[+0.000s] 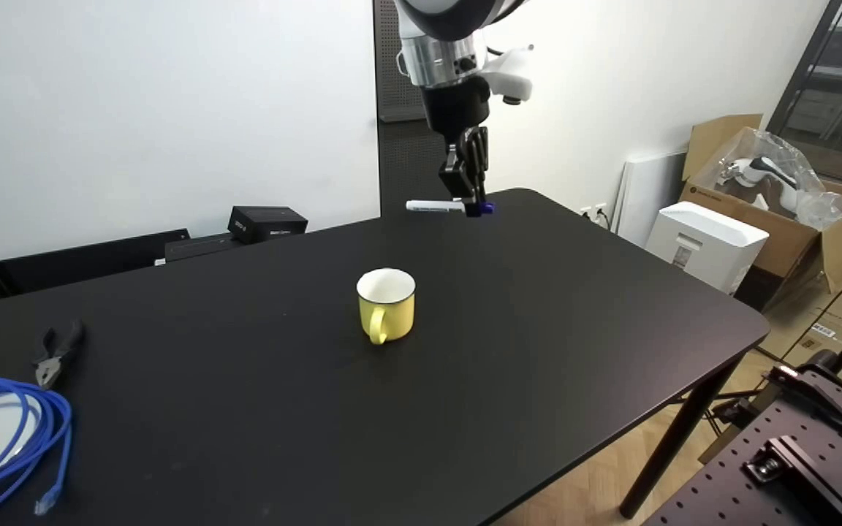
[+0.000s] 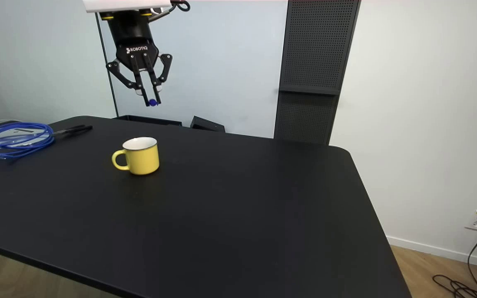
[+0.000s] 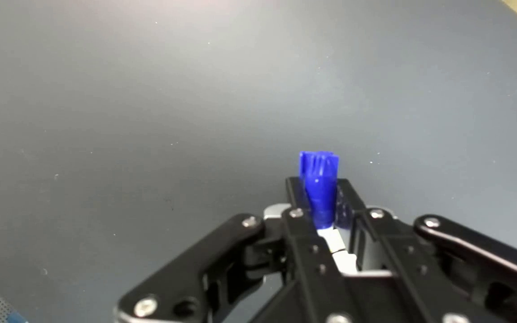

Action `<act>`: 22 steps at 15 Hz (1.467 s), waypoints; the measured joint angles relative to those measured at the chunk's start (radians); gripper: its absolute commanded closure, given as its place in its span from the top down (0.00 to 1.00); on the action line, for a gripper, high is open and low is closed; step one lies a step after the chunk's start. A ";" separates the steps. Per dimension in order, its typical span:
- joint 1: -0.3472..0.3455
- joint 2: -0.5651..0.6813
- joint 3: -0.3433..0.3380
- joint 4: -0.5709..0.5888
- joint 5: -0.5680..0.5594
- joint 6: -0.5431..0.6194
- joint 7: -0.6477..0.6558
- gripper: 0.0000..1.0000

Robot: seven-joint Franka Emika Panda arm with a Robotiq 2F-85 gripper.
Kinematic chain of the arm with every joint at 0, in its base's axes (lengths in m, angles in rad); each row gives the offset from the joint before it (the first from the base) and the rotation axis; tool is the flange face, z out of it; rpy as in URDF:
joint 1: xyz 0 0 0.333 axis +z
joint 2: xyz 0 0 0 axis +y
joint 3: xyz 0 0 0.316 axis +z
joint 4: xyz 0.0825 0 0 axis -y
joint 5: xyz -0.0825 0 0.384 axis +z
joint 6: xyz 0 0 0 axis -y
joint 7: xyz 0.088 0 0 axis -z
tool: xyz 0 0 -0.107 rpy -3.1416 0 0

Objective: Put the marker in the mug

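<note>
The marker has a white barrel (image 1: 435,206) and a blue cap (image 3: 321,190). My gripper (image 1: 473,208) is shut on the marker near its capped end and holds it in the air, roughly level. In an exterior view the gripper (image 2: 153,103) shows with only the round blue end of the marker (image 2: 152,102) between its fingertips. The yellow mug (image 1: 392,321) stands upright on the black table, its white inside facing up; it also shows in an exterior view (image 2: 144,159). The marker is higher than the mug and apart from it. The mug is out of the wrist view.
A blue coiled cable (image 1: 55,431) and pliers (image 1: 55,358) lie on the table (image 1: 245,409); both also show in an exterior view, the cable (image 2: 48,134) and the pliers (image 2: 77,129). Black boxes (image 1: 267,224) stand along the wall behind the table edge.
</note>
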 measured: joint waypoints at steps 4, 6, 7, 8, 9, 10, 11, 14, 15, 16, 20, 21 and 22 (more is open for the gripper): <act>0.004 0.052 0.016 0.036 0.000 -0.033 -0.024 0.05; 0.005 0.088 0.019 0.065 0.000 -0.061 -0.024 0.05; 0.006 0.107 0.019 0.082 0.001 -0.079 -0.022 0.05; 0.007 0.126 0.019 0.101 0.001 -0.100 -0.017 0.05; 0.007 0.144 0.019 0.121 0.001 -0.124 -0.011 0.05; 0.008 0.161 0.019 0.143 0.001 -0.150 -0.004 0.05; 0.009 0.178 0.019 0.165 0.001 -0.178 0.000 0.05; 0.018 0.228 0.020 0.229 0.002 -0.257 0.006 0.05; 0.022 0.243 0.020 0.249 0.002 -0.281 0.007 0.05; 0.028 0.259 0.021 0.267 0.002 -0.304 0.009 0.05; 0.056 0.320 0.029 0.331 0.001 -0.368 0.019 0.05; 0.064 0.335 0.031 0.346 0.001 -0.378 0.020 0.05; 0.071 0.349 0.032 0.361 0.000 -0.388 0.020 0.05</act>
